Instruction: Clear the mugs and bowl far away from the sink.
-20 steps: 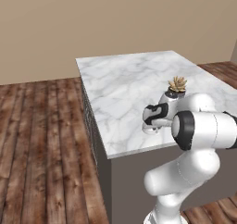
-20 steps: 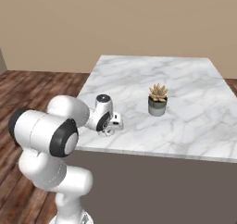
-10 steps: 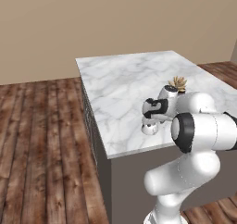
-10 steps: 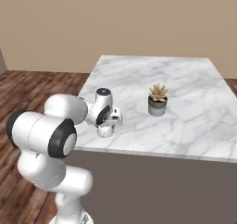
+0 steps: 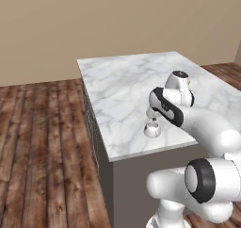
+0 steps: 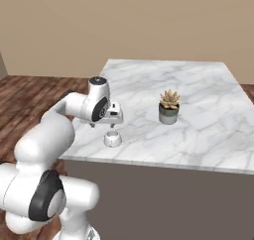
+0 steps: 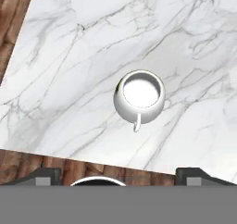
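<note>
Mug (image 7: 139,97) upright on marble counter (image 7: 69,56), handle toward counter edge

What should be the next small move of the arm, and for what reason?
Probably lift the gripper straight up and away. Its jaws stand open above the mug, which sits upright on the marble counter near the front edge, apart from the fingertips. The mug looks placed, so the arm could retreat without knocking it, keeping clear of the succulent.
</note>
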